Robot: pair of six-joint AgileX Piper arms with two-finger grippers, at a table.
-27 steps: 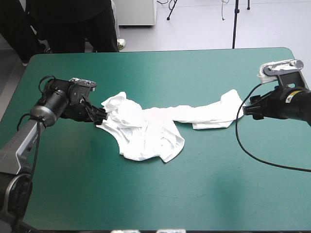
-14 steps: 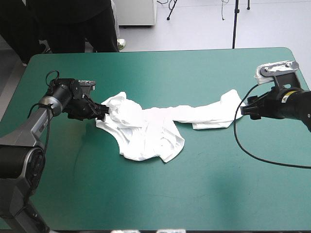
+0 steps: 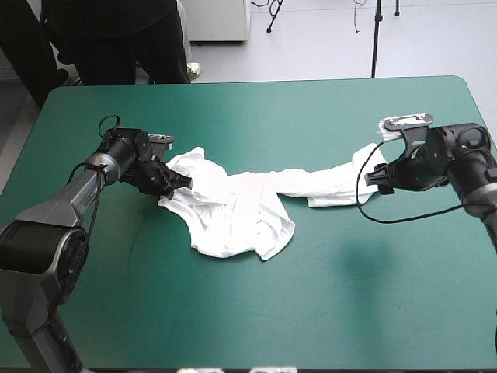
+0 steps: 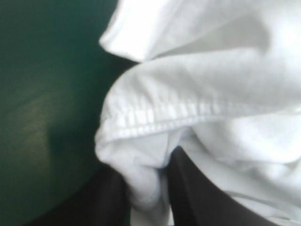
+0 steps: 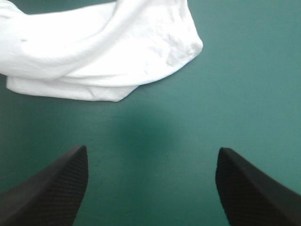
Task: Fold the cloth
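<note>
Left wrist view, from close up: the left end effector is all but closed. Its black fingers pinch a bunch of the white T-shirt just under a stitched hem. Beyond it more cloth lies folded over itself, with the teal-green cover beside it. In the right wrist view the right end effector stands wide apart and holds nothing. Only bare cover is between its fingers, and the rounded end of the shirt lies ahead, near but not touching. In the high view the near half of the bench is bare. The shirt is in the middle, a crumpled heap toward the left with a long twisted strip reaching right, and one arm is at each end.

I judge the step to be the taking of two ends, so that the shirt can be spread flat before any fold. The left side is already gripped. The next move asks the right end effector to go forward and low onto the strip's end and close on it, without pushing the cloth away.

Compared with the earlier pictures, the left end effector has come in and turned toward the heap, and the right one has moved closer to the strip's end. The shirt itself lies almost as before.
</note>
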